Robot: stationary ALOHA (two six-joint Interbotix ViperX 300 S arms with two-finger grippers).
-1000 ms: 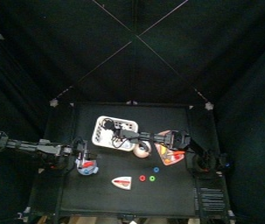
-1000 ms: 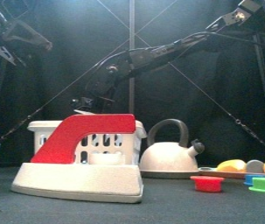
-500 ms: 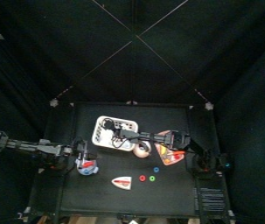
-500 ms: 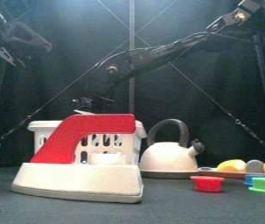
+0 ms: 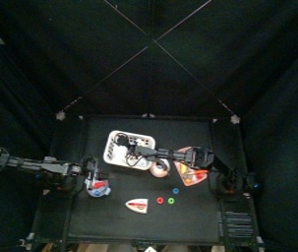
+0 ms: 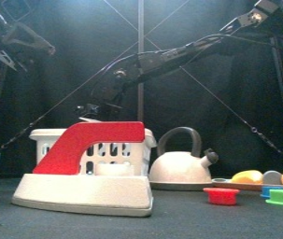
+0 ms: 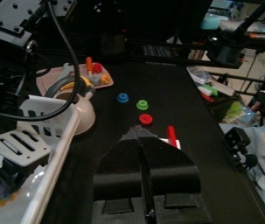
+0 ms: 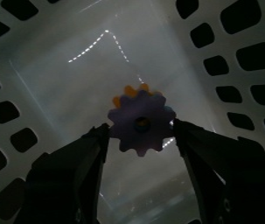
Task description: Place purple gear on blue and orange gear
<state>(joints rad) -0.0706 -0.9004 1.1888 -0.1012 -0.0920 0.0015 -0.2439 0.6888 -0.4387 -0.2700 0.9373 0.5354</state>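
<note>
A robotics lab: black curtains [image 5: 59, 59] pen in the small black worktop [image 5: 204, 202], with cluttered equipment shelves [image 7: 233, 35] visible beyond that worktop.

nothing moved, scene unchanged since earlier

purple gear [image 8: 139, 123] hidden inside white basket [image 6: 59, 147] from front

Dim pen, lit from overhead, with blur in the close views

The black curtains [image 5: 149, 49] are left almost unlit. The desk [image 5: 198, 130] is brightened from above. Streaks of glare are seen on the basket [image 8: 52, 79] floor behind the right gripper [image 8: 142, 140], whose jaws are rendered soft and unfocused.
</note>
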